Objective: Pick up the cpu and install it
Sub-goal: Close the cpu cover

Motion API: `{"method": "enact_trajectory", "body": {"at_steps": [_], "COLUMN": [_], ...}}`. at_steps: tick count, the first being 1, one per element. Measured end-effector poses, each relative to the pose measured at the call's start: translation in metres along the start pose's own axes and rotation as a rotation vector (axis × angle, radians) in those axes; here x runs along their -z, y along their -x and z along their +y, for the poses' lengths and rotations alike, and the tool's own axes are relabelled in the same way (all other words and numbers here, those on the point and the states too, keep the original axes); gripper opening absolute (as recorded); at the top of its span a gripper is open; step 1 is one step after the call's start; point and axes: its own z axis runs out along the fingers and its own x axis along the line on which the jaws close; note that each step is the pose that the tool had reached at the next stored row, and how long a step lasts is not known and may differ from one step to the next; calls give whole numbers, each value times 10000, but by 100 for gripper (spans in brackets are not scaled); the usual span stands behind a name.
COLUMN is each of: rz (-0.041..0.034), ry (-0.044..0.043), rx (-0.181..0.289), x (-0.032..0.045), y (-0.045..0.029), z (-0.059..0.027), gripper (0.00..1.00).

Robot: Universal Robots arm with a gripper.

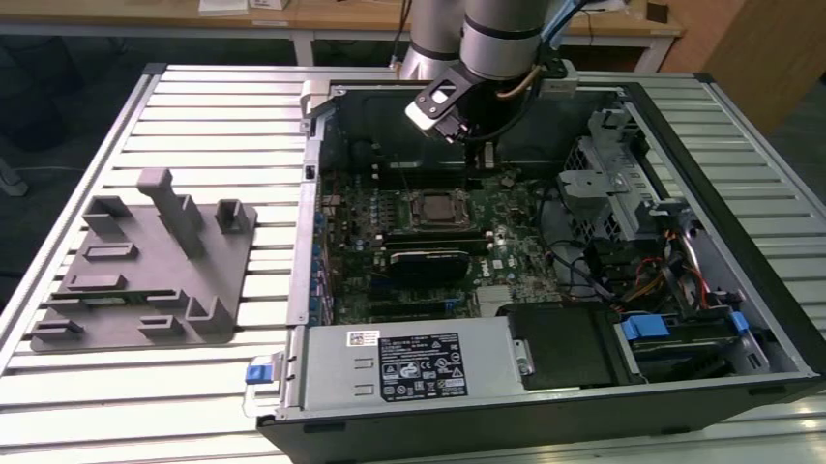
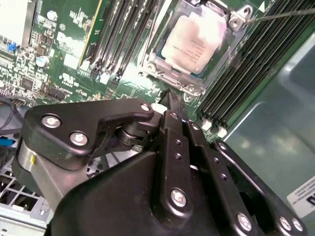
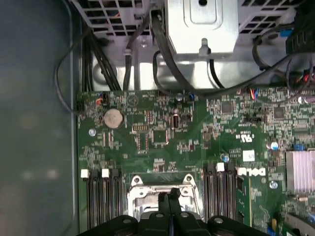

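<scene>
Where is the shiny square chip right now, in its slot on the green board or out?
In. The cpu lies flat inside the metal socket frame on the green board, not in the hand.

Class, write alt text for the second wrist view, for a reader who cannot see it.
A small flat square silver-grey cpu sits in its metal socket frame on a green motherboard. The black gripper, shut, stands in the foreground, close to the socket frame.
</scene>
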Motion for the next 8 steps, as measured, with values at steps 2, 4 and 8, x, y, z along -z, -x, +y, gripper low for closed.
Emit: {"method": "enact_trajectory", "body": {"at_steps": [2, 4, 8], "rz": [0, -1, -1], "ry": [0, 0, 0], "rx": [2, 1, 0], "x": [0, 0, -1], "y": [0, 0, 0], "z": [0, -1, -2], "gripper": [11, 11, 11]}}
